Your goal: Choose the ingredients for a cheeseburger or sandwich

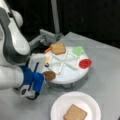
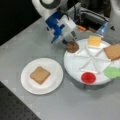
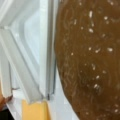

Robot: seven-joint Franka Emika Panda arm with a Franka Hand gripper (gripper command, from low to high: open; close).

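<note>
Brown patty (image 3: 87,60) speckled white in wrist view

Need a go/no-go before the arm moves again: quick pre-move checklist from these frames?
1. Gripper at the patty, at the divided tray's edge: ok.
2. Grip on patty confirmed: cannot tell.
3. Toast lying flat on the paper plate: ok.
4. Patty on that toast: not ok, toast is bare.
5. Cheese, second toast, green leaf, red disc each on the tray's rim: ok.
</note>
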